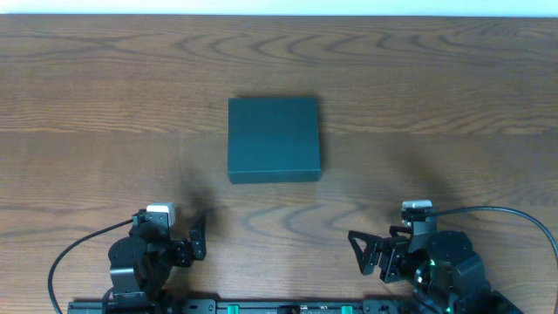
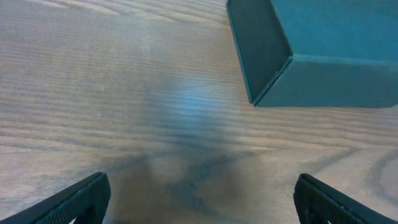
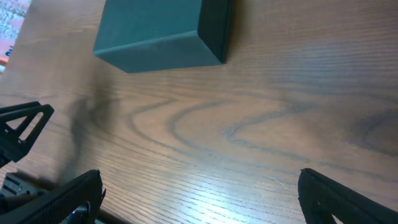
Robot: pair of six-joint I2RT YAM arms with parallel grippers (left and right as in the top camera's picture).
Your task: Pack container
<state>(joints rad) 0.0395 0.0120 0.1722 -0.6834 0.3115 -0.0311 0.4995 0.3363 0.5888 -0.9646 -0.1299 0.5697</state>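
The dark teal-green container (image 1: 274,139) sits closed, lid down, in the middle of the wooden table. It also shows at the upper right of the left wrist view (image 2: 323,46) and at the upper left of the right wrist view (image 3: 165,31). My left gripper (image 1: 174,240) is open and empty at the near left edge, its fingers wide apart over bare wood (image 2: 202,202). My right gripper (image 1: 384,253) is open and empty at the near right edge (image 3: 199,199). Both grippers are well short of the container. No snack packets are in view.
The wooden table (image 1: 105,105) stretches wide on both sides of the container. Black cables (image 1: 514,214) run from the arm bases along the near edge. The left arm's finger (image 3: 25,121) shows at the left of the right wrist view.
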